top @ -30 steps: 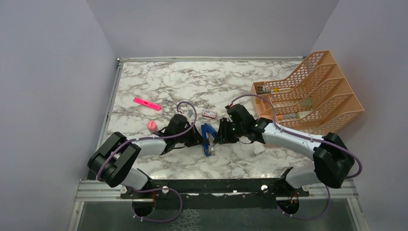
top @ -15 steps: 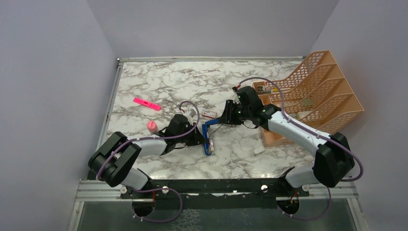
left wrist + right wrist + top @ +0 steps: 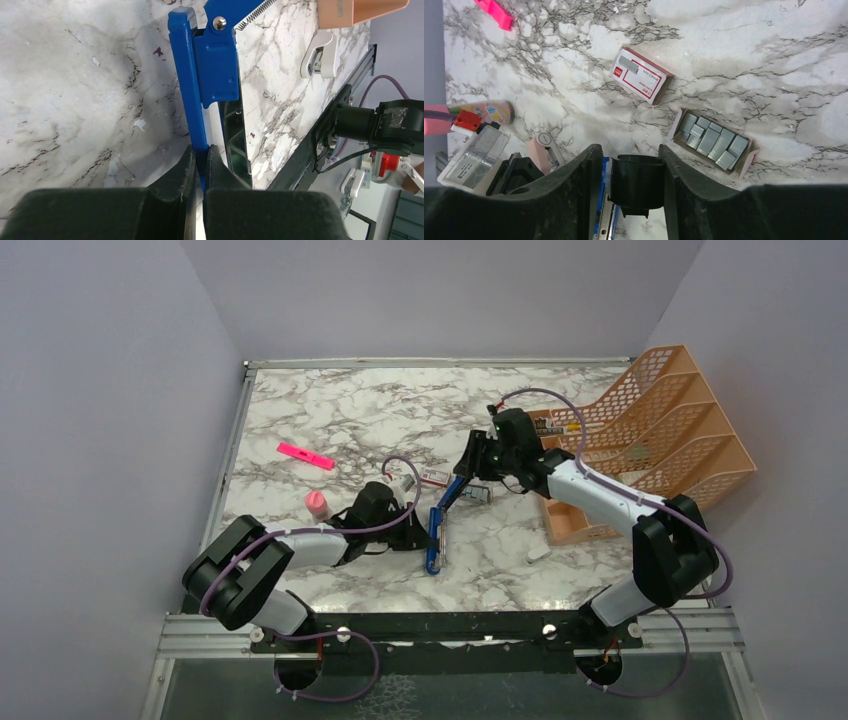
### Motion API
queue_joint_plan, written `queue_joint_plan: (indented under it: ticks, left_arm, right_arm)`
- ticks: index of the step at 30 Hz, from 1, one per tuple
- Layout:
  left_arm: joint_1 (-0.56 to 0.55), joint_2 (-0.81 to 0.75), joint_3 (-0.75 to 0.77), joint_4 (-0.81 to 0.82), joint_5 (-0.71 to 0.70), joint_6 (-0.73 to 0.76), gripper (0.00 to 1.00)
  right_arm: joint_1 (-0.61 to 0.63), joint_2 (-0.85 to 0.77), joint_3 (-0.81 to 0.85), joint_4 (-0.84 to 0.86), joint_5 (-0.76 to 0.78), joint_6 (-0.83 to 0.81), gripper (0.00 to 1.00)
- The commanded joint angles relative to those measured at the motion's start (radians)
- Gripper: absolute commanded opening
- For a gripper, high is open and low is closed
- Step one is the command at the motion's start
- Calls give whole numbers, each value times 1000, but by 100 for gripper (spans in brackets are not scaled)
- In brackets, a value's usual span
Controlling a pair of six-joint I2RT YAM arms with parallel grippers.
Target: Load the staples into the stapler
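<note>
The stapler [image 3: 436, 535], clamped by the left hand [image 3: 201, 150], lay open on the surface [image 3: 330, 410]; the right hand [image 3: 630, 152], partly open around the end of the stapler's raised arm, was best lowered squarely over the staples [image 3: 711, 140] (loose in their tray [image 3: 678, 129]).

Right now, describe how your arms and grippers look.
Both arms share one build: the left arm and right arm have white curved links between chunky black joint blocks, each with a looping purple cable. The left gripper and right gripper have matte black, angular, tapering fingers.
</note>
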Motion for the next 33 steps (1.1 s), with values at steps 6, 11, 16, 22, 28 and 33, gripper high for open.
queue_joint_plan:
  ticks: [6,11,16,22,28,33]
  left_arm:
    - [-15,44,-9,-29,20,-40,0]
    - [-16,75,3,-10,36,-70,0]
    - [-14,96,6,-2,34,-92,0]
    - [-3,104,-11,9,28,-105,0]
    - [8,103,-7,11,30,-108,0]
    - [14,108,0,12,31,-120,0]
  right_arm:
    - [1,-40,-85,107,-75,78,74]
    - [0,-41,-143,147,-118,108,84]
    - [0,-66,-173,142,-78,162,90]
    - [-1,-151,-182,61,122,215,93]
    - [0,-237,-227,54,142,231,94]
    - [0,-290,-301,55,134,259,94]
